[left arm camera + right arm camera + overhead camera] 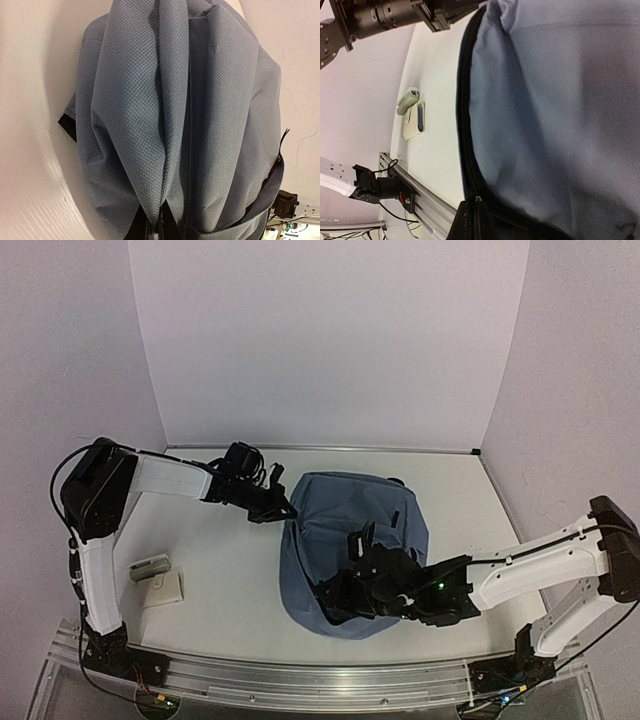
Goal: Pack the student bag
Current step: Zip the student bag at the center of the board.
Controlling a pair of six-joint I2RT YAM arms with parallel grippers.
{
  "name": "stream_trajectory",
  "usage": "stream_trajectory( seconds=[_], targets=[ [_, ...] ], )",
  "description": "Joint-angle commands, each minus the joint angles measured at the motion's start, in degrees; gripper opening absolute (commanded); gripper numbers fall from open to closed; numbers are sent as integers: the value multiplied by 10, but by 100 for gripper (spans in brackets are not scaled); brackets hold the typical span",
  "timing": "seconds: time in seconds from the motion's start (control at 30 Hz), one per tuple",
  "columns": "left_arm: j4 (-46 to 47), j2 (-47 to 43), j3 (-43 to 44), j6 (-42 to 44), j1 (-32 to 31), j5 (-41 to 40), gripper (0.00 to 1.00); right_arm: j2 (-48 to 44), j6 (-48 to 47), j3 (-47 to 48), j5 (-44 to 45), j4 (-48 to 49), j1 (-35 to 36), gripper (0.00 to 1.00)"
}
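**Blue backpack held at both ends of its left edge**

Slate-blue cloth fills the middle of the table (230,570): the backpack (365,530) lies flat, its long axis running from the near edge towards the back wall and leaning a little to the right. The side that matters is its left one, where the black zip rim (465,125) runs the length of the bag.

The left gripper (283,508) sits at the far end of that edge, jaws pinched tight on a raised fold of cloth (150,130) that narrows down between its fingers. The right gripper (330,602) reaches across the bag to the near end of the same edge, jaws closed on the dark rim there. So the bag lies to the right of the left gripper and beneath the right arm, with the zip line stretched between the two grips.

A grey oblong item (150,566) and a cream pad (165,590) lie well apart from the bag, near the left arm's base. They look nearer to the left arm, which would have to let go of the cloth to fetch them.
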Motion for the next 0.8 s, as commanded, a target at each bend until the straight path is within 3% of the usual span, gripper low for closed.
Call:
stream_trajectory(
  seconds=[0.0,0.07,0.1,0.23,0.3,0.47,0.77],
  targets=[
    [54,23,74,38,29,-25,0,-28,15,-13,-29,-10,9,0],
    [38,18,82,38,30,-27,4,-29,15,-16,-25,-11,9,0],
    [29,11,81,36,30,-30,12,-28,14,-16,-21,-11,9,0],
    [-11,-38,50,20,27,-46,61,-12,-1,7,-3,-11,9,0],
    [-35,-75,16,7,20,-55,72,1,-11,22,4,-11,9,0],
    [-86,-174,-82,-32,-27,-70,81,34,-28,50,13,-11,9,0],
    [-153,-299,-193,-150,-111,-126,84,70,-42,80,19,-10,9,0]
  ],
)
